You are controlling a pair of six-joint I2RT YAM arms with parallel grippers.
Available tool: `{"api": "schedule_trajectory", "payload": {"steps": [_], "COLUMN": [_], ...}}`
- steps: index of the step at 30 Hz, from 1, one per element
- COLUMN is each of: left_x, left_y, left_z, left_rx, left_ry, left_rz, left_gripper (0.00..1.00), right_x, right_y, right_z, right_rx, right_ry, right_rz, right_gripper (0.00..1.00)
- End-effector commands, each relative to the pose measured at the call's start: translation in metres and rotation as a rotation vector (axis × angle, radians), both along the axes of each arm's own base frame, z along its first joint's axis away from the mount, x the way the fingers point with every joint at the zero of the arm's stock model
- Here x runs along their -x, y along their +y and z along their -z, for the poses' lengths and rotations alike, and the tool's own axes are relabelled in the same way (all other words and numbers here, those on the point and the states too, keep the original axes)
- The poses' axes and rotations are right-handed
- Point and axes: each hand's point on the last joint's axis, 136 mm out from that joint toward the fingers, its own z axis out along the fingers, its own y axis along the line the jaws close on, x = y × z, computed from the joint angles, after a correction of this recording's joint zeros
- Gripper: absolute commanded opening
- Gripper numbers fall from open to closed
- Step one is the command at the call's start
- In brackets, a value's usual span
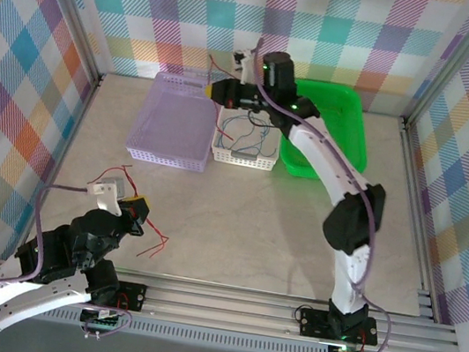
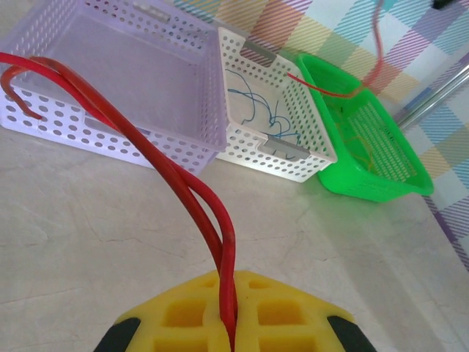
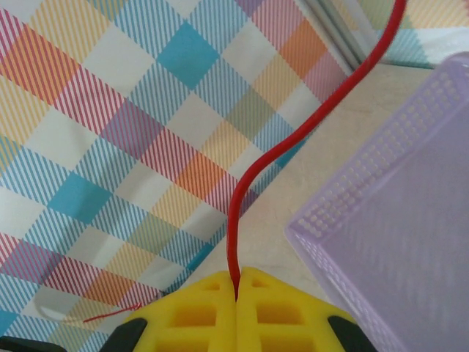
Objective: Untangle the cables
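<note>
I am pinching a doubled thin red wire point(image 2: 187, 189) in the left gripper point(image 2: 229, 304), its yellow pads pressing tight on it over the pale marbled table point(image 2: 110, 249). The right gripper point(image 3: 236, 292) is clamping a single red wire point(image 3: 293, 138) beside the lavender perforated plastic basket point(image 3: 396, 242). Blue-grey wires point(image 2: 267, 121) are lying in the white perforated basket point(image 2: 308, 158). I am judging these cables light, limp and slippery, so gripping near an end, not mid-loop, looks safest.
</note>
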Motion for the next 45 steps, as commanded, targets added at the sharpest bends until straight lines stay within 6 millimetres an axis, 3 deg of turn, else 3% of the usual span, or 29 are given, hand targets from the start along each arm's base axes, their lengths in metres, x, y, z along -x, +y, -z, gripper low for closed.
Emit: {"api": "schedule_trajectory", "payload": {"steps": [1, 8, 17, 22, 29, 34, 38, 41, 45], "left_x": [-0.002, -0.003, -0.002, -0.002, -0.004, -0.004, -0.004, -0.004, -0.005], "left_y": [0.006, 0.005, 0.007, 0.007, 0.003, 0.000, -0.001, -0.002, -0.006], "left_z": [-0.010, -0.002, 0.000, 0.003, 0.006, 0.011, 0.011, 0.011, 0.012], "left_rx": [-0.047, -0.069, -0.069, -0.079, -0.074, -0.068, -0.059, -0.056, -0.041], "left_ry": [-0.022, -0.003, 0.008, 0.019, 0.023, 0.033, 0.036, 0.038, 0.046], "left_rz": [-0.016, -0.017, -0.028, -0.028, -0.025, -0.019, -0.016, -0.015, -0.009], "left_gripper": [0.00, 0.00, 0.00, 0.00, 0.00, 0.00, 0.00, 0.00, 0.00], "right_x": [-0.006, -0.038, -0.061, -0.064, -0.049, -0.046, -0.043, -0.041, -0.038], "right_y": [0.024, 0.063, 0.087, 0.094, 0.103, 0.100, 0.099, 0.097, 0.094], "right_z": [0.019, 0.050, 0.144, 0.176, 0.207, 0.210, 0.204, 0.190, 0.158], "right_rx": [0.022, -0.050, -0.026, 0.000, 0.070, 0.096, 0.102, 0.095, 0.081], "right_ry": [0.025, 0.016, 0.078, 0.104, 0.131, 0.143, 0.139, 0.120, 0.066], "right_rz": [-0.070, -0.109, -0.100, -0.087, -0.111, -0.116, -0.121, -0.126, -0.126], "right_gripper": [0.00, 0.00, 0.00, 0.00, 0.00, 0.02, 0.25, 0.34, 0.49]}}
